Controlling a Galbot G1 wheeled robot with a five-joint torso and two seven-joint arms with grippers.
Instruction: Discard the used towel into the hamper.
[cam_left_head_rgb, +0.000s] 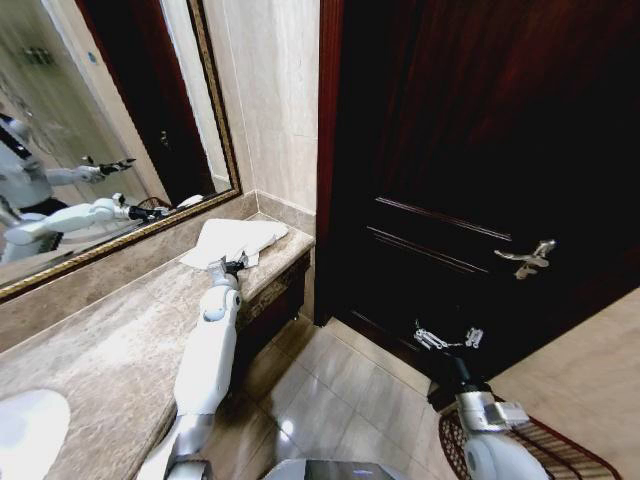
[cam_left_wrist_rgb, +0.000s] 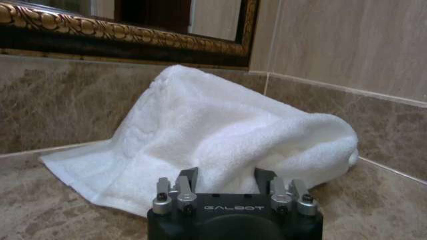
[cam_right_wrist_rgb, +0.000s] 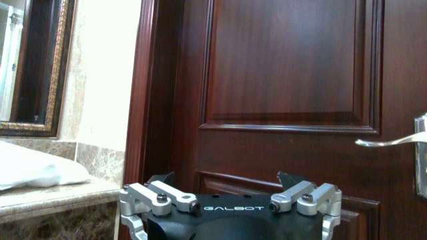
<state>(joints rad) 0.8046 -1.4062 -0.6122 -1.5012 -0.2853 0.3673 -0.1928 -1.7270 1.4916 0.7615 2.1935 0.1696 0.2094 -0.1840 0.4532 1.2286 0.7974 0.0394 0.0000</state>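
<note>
The white towel (cam_left_head_rgb: 240, 238) lies bunched on the far corner of the marble counter (cam_left_head_rgb: 110, 340), against the wall under the mirror. My left gripper (cam_left_head_rgb: 233, 266) is at its near edge. In the left wrist view the towel (cam_left_wrist_rgb: 227, 125) rises right before the left gripper (cam_left_wrist_rgb: 228, 174), which is open with a fold of cloth between its fingers. My right gripper (cam_left_head_rgb: 446, 338) hangs open in front of the dark door, holding nothing; the right wrist view shows it (cam_right_wrist_rgb: 225, 176) facing the door. The hamper (cam_left_head_rgb: 570, 450) stands on the floor at lower right, partly hidden behind my right arm.
A gold-framed mirror (cam_left_head_rgb: 110, 120) runs along the wall above the counter. A white sink (cam_left_head_rgb: 25, 430) sits at the counter's near left. The dark wooden door (cam_left_head_rgb: 470, 150) has a silver lever handle (cam_left_head_rgb: 527, 258). Tiled floor (cam_left_head_rgb: 330, 390) lies between counter and hamper.
</note>
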